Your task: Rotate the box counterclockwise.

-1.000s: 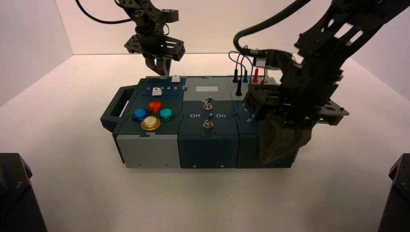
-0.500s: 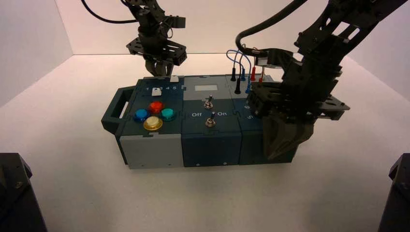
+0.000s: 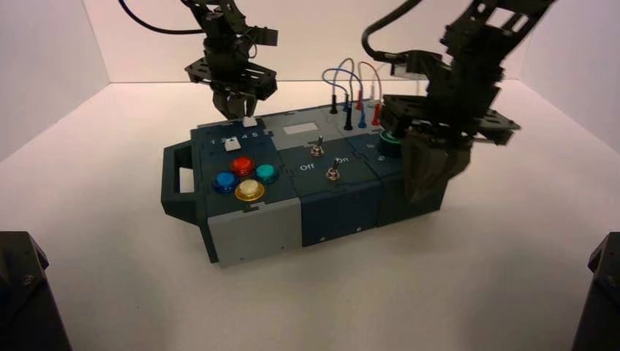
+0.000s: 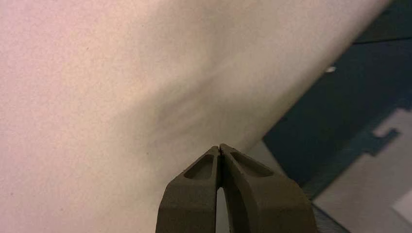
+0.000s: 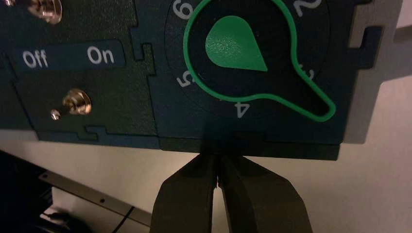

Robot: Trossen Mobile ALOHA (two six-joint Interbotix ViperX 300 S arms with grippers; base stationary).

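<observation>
While the box (image 3: 292,175) sits skewed on the white table (image 3: 110,292), its left end nearer the camera and its right end farther back, both arms work at opposite corners; the right gripper (image 5: 219,182) has its fingers pressed together, tips against the box's near front edge just below the green knob (image 5: 235,43); in the high view that gripper (image 3: 428,172) hangs at the box's right front corner; the knob's pointer aims between the 4 and the 3 in the right wrist view; beside it a toggle switch (image 5: 73,103) stands under the "Off" and "On" lettering; the left gripper (image 4: 221,155) also has its fingers closed on nothing, tips over the table just beside the box's far edge; from above it (image 3: 235,110) hovers at the back left corner, near a small white slider (image 3: 249,121); four buttons (image 3: 245,177), red, blue, teal and yellow, cluster on the left section; a handle (image 3: 179,183) juts from the left end; wires (image 3: 351,88) loop above the jacks at the back right.
</observation>
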